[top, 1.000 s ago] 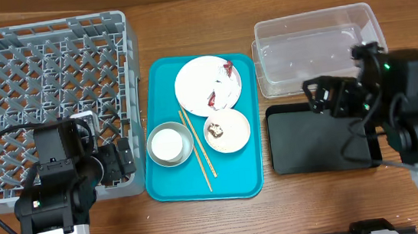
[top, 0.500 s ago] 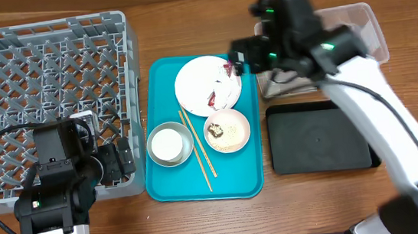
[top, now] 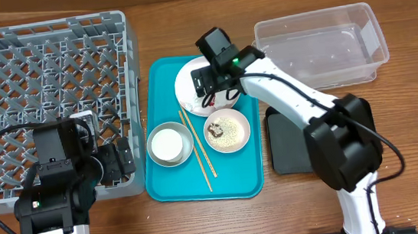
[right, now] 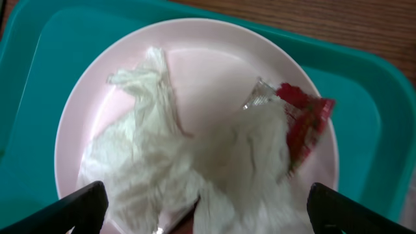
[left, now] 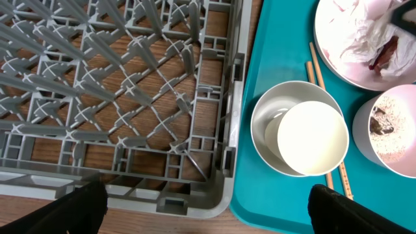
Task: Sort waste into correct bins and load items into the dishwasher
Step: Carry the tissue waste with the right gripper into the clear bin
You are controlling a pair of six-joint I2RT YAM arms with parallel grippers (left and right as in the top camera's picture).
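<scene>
The right gripper [right: 224, 208] hangs wide open over crumpled paper [right: 149, 162] on the white plate [right: 214, 65]; the left gripper [left: 214, 211] looks open too

crumpled white paper [right: 149, 162] | on white plate [right: 208, 58] | red bit [right: 302, 123], perhaps wrapper

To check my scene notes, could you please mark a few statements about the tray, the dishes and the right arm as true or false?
1. Crumpled white paper scraps lie on the white round plate. True.
2. The small white cup stands in the large grey plastic dish rack. False: it sits inside the grey metal bowl on the flat teal tray.
3. The right gripper hovers over the plate with its jaws open. True.
4. The two thin wooden chopsticks lie in the clear plastic rectangular tub. False: they lie on the teal tray.
</scene>
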